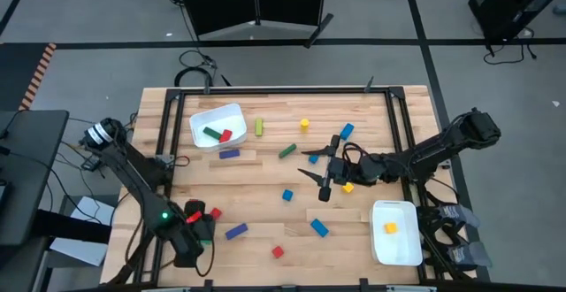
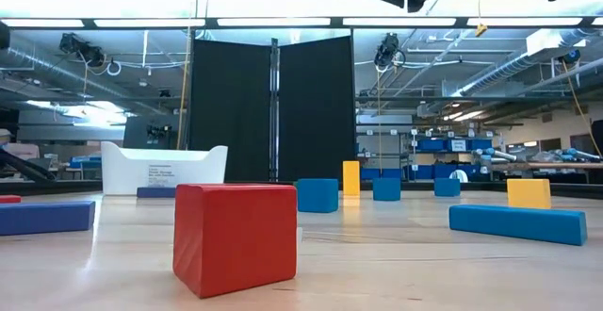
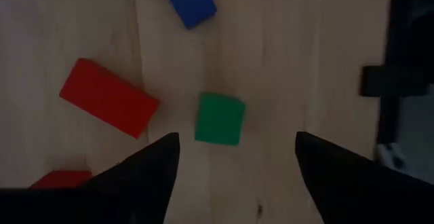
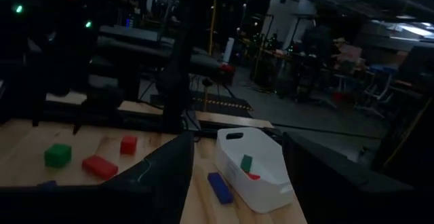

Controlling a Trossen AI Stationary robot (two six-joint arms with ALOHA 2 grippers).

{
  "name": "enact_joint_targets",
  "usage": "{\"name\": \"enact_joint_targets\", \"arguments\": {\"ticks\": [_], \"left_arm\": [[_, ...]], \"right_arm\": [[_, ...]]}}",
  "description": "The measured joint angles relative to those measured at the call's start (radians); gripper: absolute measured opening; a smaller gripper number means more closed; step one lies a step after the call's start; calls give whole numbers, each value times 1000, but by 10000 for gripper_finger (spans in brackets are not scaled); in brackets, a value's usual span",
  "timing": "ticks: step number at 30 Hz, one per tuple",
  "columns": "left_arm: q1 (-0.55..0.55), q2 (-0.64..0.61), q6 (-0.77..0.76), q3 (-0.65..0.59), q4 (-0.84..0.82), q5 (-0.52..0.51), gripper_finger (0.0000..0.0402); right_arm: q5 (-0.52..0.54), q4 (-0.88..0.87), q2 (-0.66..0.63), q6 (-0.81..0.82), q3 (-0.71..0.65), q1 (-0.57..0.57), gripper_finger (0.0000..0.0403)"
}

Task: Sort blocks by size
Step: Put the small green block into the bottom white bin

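Coloured blocks lie scattered on the wooden table. My left gripper is open at the near left, fingers pointing down, just short of a green cube that rests flat on the wood. A red bar and a blue bar lie close by. My right gripper is open and empty above the table's middle, pointing toward the left edge. A yellow cube and a blue block lie beside it.
A white tray at the far left holds a green and a red bar; a blue bar lies beside it. A white tray at the near right holds a yellow cube. A red cube sits near the front edge.
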Motion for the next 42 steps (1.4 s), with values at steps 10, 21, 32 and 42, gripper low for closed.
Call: {"name": "enact_joint_targets", "arguments": {"ticks": [10, 21, 32, 42], "left_arm": [[-2, 134, 5, -1, 16, -16, 344], [-2, 229, 4, -1, 65, -5, 283], [-2, 253, 3, 0, 89, 5, 137], [21, 185, 69, 75, 108, -81, 139]], "right_arm": [[22, 11, 0, 0, 0, 25, 236], [23, 18, 0, 0, 0, 25, 236], [72, 22, 0, -29, 1, 51, 236], [153, 26, -1, -86, 41, 135, 236]]}}
